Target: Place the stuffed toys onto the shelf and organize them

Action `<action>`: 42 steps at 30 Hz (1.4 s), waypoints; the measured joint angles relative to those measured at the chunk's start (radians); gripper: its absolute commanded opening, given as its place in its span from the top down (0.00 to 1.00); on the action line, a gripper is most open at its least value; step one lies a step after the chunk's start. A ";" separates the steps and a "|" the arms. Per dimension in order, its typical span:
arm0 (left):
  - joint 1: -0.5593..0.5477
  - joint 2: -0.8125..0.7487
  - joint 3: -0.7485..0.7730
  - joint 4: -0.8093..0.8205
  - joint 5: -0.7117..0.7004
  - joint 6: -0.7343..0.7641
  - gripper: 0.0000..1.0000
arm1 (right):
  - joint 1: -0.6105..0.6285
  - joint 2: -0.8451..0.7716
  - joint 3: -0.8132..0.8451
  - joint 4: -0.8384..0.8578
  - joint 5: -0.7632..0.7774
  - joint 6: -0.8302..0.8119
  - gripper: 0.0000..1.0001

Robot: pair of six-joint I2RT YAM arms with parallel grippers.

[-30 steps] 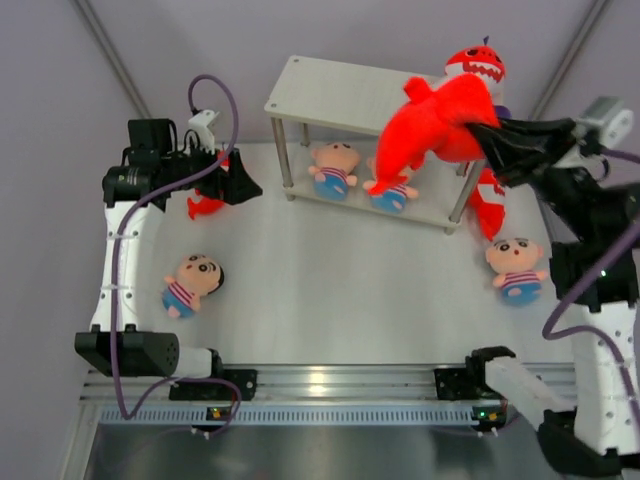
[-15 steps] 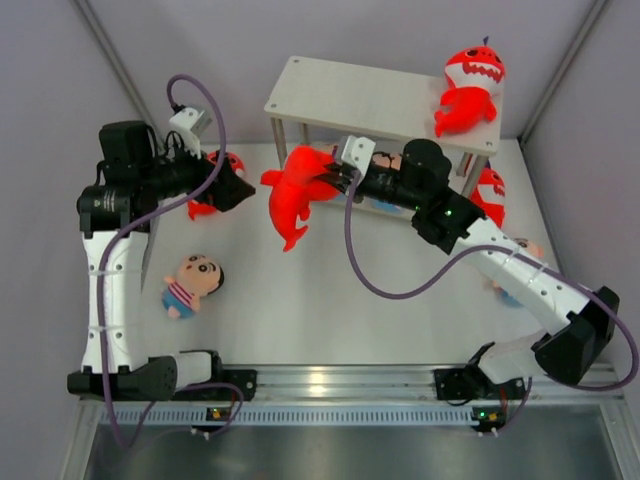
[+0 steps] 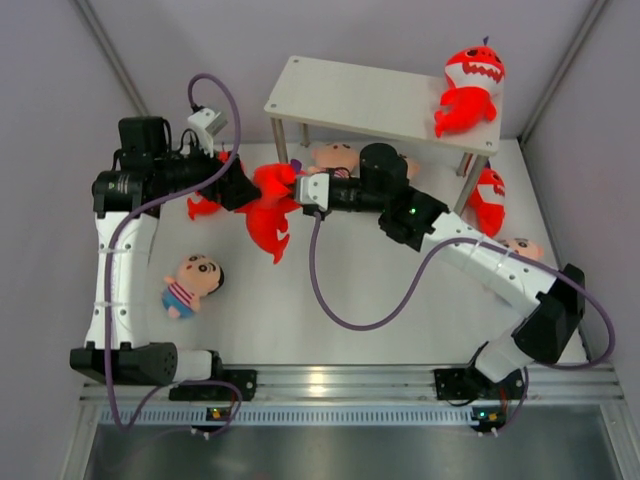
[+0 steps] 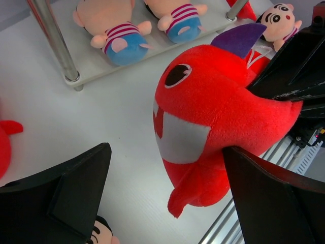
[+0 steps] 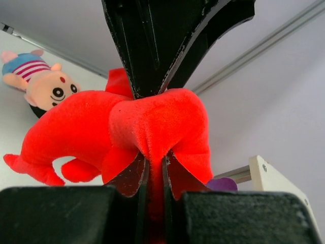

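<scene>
Worktop (image 3: 330, 310), left to right.
- Boy doll (image 3: 190, 283): lying on the worktop, unmoved.
- Second shark (image 3: 203, 206): largely hidden behind the left gripper (image 3: 238, 186).
- Left gripper: jaws apart, on either side of the held shark (image 3: 265, 212). One finger possibly touches the plush, but this is unclear.
- Held shark: shifted left since half a second ago, aloft in front of the shelf (image 3: 370, 100).
- Right gripper (image 5: 154, 163): jaws clamped on a fold of the held shark.
- Tier dolls (image 4: 114, 30): two on the lower board, part-covered from above by the right arm (image 3: 480, 265).
- Top shark (image 3: 468, 90): on the upper board.
- Side shark (image 3: 487, 205): beside the shelf leg.
- Far doll (image 3: 520, 247): mostly hidden under the right arm.
</scene>
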 measured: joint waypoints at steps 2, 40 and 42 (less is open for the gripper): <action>0.000 0.000 -0.002 0.000 0.018 0.008 0.02 | 0.000 0.013 0.023 -0.012 -0.010 -0.028 1.00; -0.001 0.026 -0.080 0.127 -0.571 -0.673 1.00 | 0.431 0.322 -0.135 0.610 1.214 0.211 0.01; -0.001 0.026 -0.085 0.128 -0.571 -0.684 1.00 | 0.417 0.344 -0.113 0.596 1.240 0.245 0.01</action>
